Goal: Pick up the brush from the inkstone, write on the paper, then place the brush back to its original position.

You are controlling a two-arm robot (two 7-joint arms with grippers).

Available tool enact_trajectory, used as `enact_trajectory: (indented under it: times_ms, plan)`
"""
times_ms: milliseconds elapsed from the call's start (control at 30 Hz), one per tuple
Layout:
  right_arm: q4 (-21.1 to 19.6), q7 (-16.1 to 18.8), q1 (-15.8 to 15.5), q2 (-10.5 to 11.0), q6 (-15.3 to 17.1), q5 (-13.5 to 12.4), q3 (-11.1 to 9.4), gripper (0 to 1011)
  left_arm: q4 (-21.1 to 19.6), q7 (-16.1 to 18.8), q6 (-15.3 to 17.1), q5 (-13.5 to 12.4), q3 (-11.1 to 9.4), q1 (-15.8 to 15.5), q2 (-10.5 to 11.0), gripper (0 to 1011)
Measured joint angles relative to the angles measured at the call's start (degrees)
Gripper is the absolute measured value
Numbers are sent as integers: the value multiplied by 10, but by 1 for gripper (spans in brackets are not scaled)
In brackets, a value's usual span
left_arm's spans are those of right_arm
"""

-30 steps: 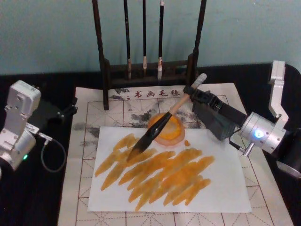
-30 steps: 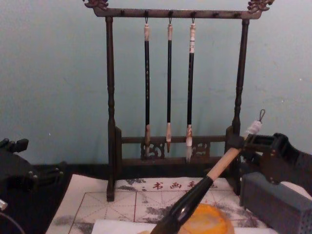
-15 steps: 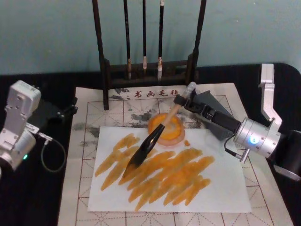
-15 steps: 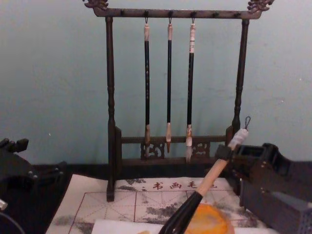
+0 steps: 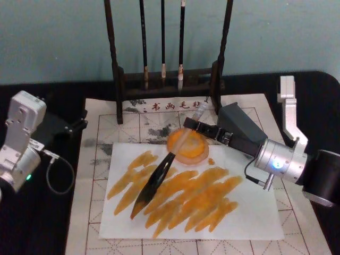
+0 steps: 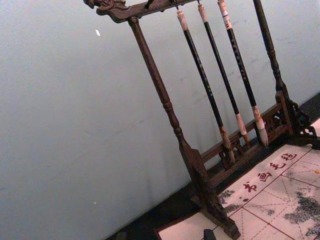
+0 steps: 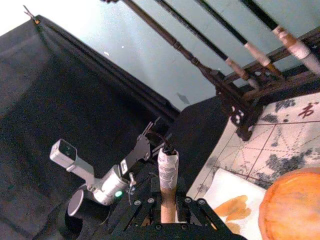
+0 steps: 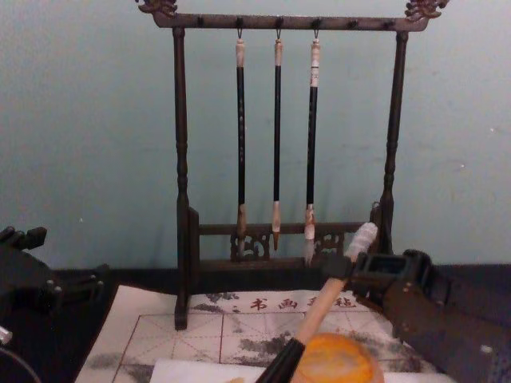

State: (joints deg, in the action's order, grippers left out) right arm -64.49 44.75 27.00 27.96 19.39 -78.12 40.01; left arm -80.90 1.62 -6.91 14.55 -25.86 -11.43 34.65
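Over the white paper (image 5: 249,212) — right gripper (image 5: 197,126) holds the brush (image 5: 162,170).
Its fingers clamp the tan handle near the cap; the bristles touch the orange-streaked sheet, the handle slanting across the inkstone (image 5: 187,144) — left gripper (image 5: 74,126) parked at the tabletop's left.

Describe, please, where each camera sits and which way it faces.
Head: high, looking down at the paper; both arms show, right gripper holding the brush.
Chest: low, facing forward at the brush rack; right gripper lower right.
Left wrist: on the parked left arm, facing rack and wall.
Right wrist: looks along the brush handle toward the left arm.
Shared: head and chest see the inkstone.
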Motion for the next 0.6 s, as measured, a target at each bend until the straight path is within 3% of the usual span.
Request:
enact_trajectory:
  times_ms: [600]
  plan:
    - [5,0,11,-13,-6,23,22,184,0,0,0,0,0,0,0,1001]
